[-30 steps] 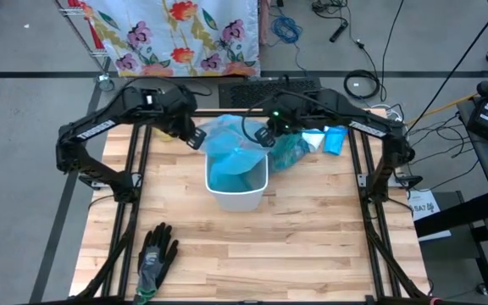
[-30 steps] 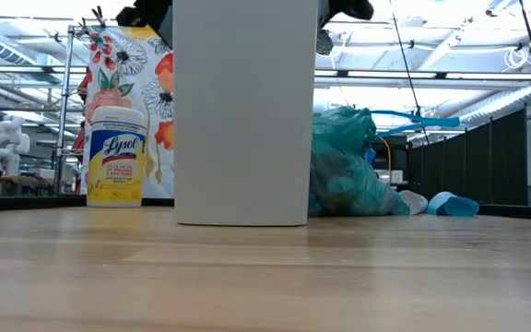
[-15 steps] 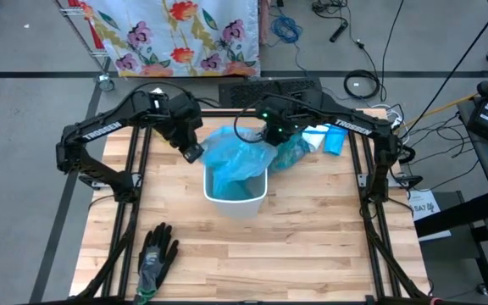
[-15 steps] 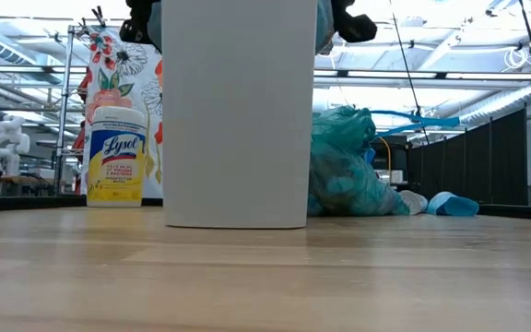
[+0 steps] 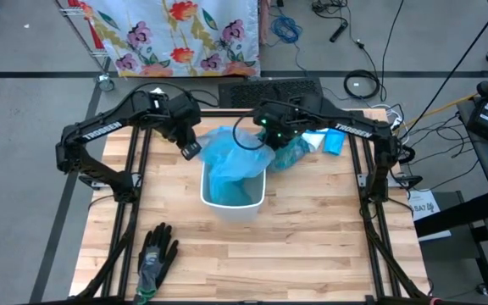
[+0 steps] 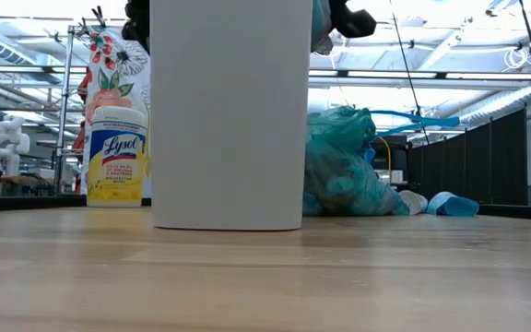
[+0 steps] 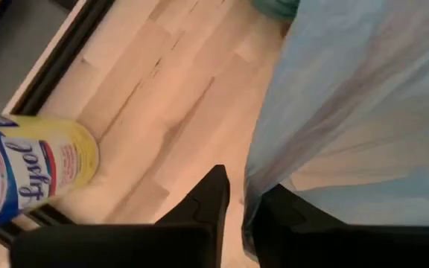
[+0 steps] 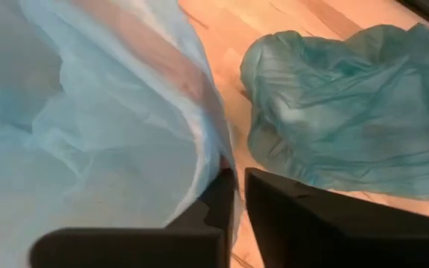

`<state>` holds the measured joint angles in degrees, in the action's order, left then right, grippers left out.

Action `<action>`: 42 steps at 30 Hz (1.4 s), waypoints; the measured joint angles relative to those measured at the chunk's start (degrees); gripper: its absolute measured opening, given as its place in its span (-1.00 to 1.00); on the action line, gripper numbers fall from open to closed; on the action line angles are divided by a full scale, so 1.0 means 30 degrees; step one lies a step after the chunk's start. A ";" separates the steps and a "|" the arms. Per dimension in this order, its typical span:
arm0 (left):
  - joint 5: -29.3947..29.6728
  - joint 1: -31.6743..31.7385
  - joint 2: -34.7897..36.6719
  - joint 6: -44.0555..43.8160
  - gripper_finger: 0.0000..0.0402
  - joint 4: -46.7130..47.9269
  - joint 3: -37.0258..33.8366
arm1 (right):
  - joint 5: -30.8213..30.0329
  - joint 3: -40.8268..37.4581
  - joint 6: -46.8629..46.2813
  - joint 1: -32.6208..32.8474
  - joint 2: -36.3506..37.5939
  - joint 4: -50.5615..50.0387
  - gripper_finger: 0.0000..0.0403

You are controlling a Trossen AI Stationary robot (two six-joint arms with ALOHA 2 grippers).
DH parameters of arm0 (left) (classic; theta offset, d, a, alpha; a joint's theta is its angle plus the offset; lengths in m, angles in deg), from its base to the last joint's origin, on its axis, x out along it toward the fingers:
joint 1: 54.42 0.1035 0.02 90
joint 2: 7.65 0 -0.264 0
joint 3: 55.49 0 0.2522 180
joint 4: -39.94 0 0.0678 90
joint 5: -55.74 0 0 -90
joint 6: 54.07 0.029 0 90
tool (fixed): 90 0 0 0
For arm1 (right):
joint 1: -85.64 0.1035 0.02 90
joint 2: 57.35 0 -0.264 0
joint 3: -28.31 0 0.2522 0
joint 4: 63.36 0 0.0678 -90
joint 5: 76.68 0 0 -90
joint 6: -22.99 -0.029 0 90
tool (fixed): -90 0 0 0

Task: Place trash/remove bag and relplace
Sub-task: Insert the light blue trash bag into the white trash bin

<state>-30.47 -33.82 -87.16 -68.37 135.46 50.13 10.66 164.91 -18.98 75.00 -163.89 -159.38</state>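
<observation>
Left gripper (image 5: 191,150) sits at the left back corner of the white bin (image 5: 232,203), and the wrist view shows its fingers (image 7: 207,205) standing a little apart with the pale blue bag (image 5: 231,161) edge running down into the slot between them, so it's pinching that film. Just off to its side stands the yellow Lysol canister (image 6: 116,155), upright on the wooden table (image 5: 312,246). Way down at the near left corner lies the black-and-grey glove (image 5: 155,258), well apart from the action. Moving across, the blue liner drapes over the bin's rim and down inside it. Over to the right gripper (image 5: 269,135), at the bin's right back corner: its fingers (image 8: 222,195) are nearly together, clamped on the liner's other edge. Just beside the bin on that side rests the full teal bag (image 6: 344,166), knotted and bulging, on the table; whatever trash it holds is hidden. Farther right lies some folded blue plastic (image 5: 333,140).
</observation>
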 joint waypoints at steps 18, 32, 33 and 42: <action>0.0563 -0.0022 0.0007 0.5438 -0.32 -0.0071 0.0007 | -0.0182 0.0000 -0.1039 0.0977 0.0964 -0.0100 -0.36; 0.0648 -0.0015 0.1664 0.5436 -0.32 -0.2198 0.0598 | -0.4136 0.0000 -0.1509 0.2331 0.2979 -0.0361 -0.37; 0.0330 -0.0010 0.1813 0.5427 -0.32 -0.2354 0.0743 | -0.4205 0.0000 -0.1594 0.2434 0.3002 -0.0405 -0.37; -0.1828 0.0175 0.3119 0.4933 -0.32 -0.3636 0.0918 | -0.4298 0.0000 -0.2046 0.2973 0.3089 -0.1579 -0.38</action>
<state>-35.96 -33.30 -77.80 -53.57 124.55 52.88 -2.23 164.91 -25.12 83.92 -154.62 -164.12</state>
